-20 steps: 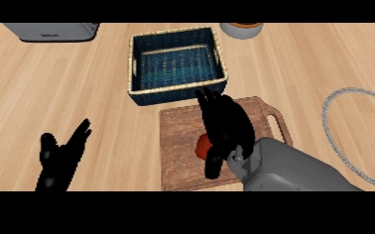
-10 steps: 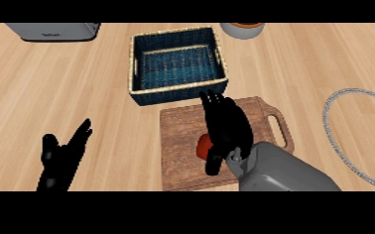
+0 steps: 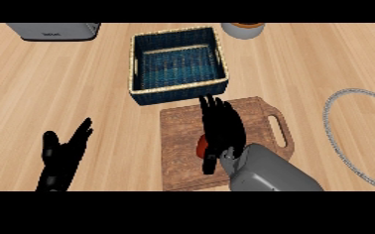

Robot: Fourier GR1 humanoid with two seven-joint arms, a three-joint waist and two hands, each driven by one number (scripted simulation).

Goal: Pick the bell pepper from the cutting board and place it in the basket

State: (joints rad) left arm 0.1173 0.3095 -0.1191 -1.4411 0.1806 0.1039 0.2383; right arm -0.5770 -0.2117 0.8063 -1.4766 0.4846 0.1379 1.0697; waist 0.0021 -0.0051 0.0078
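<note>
A red bell pepper (image 3: 199, 146) lies on the wooden cutting board (image 3: 179, 129), and only its left edge shows. My right hand (image 3: 222, 127) lies over it, palm down, with straight fingers pointing toward the basket and the thumb (image 3: 210, 163) hanging beside the pepper's near side. The fingers are not curled round the pepper. The dark blue woven basket (image 3: 178, 87) stands just beyond the board. At the lower left my left hand (image 3: 63, 154) rests open on the counter, fingers up.
A grey toaster (image 3: 53, 30) stands at the back left. Behind the basket to the right is a pale jar (image 3: 243, 29). A round wire rim (image 3: 338, 129) curves along the right edge. The board's handle (image 3: 280, 130) points right.
The right forearm has slid slightly lower and the hand has settled a little over the pepper. The left hand has not moved.
</note>
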